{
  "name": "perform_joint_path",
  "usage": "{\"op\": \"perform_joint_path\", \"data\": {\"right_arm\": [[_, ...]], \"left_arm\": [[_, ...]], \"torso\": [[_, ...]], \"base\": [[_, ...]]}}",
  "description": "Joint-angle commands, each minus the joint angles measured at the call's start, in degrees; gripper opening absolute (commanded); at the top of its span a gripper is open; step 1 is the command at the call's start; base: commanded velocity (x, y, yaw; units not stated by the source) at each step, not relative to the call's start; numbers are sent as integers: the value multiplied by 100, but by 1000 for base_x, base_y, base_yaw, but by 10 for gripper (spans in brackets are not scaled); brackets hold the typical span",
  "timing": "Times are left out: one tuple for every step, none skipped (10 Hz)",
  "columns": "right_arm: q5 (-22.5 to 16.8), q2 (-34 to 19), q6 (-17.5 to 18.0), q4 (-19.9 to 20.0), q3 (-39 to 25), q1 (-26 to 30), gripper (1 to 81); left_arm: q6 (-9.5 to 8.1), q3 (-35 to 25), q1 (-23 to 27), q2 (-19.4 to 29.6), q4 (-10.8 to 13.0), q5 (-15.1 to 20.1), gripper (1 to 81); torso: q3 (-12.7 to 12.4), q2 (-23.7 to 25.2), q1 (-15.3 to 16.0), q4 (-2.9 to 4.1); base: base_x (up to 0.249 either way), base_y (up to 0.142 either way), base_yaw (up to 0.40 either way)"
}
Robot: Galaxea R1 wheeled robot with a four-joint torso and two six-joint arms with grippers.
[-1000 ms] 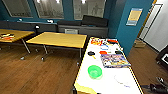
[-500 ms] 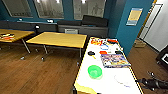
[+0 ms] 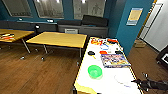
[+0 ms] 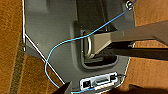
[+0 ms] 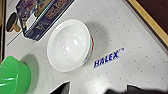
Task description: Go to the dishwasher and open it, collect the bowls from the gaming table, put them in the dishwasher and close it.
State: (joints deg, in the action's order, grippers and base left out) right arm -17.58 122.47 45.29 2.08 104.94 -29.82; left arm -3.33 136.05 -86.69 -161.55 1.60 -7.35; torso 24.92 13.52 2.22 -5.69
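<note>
On the white table (image 3: 110, 82) beside us sits the green bowl (image 3: 95, 71), upright near the front edge, with a white bowl (image 5: 68, 45) close beside it and a game box (image 3: 115, 60) just behind. We judge we are at the collecting step. Our right gripper (image 3: 140, 82) hovers over the table's near corner; it is parted. Next we need to bring it across onto the green bowl's rim, clear of the white one.
</note>
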Motion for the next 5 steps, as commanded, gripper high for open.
{"op": "perform_joint_path", "data": {"right_arm": [[551, -159, 498, 152, 358, 551, 811], [703, -132, 507, 161, 561, 595, 811], [720, -97, 516, 161, 709, 656, 811], [791, -18, 534, 161, 869, 700, 811], [791, 121, 534, 169, 1069, 770, 811]], "left_arm": [[-28, 36, 77, -18, -19, 419, 811], [-28, 45, 77, -18, -27, 419, 811], [-28, 45, 77, -18, -28, 427, 811], [-28, 45, 77, -18, -28, 489, 811], [-28, 63, 95, -35, -28, 497, 811]], "torso": [[0, 0, 0, 0], [2, 0, 0, 0], [2, 0, 0, 0], [2, 0, 0, 0], [2, 0, 0, 0]], "base": [[0, 0, 0], [0, 0, 0], [0, 0, 0], [0, 0, 0], [0, 0, 0]]}}
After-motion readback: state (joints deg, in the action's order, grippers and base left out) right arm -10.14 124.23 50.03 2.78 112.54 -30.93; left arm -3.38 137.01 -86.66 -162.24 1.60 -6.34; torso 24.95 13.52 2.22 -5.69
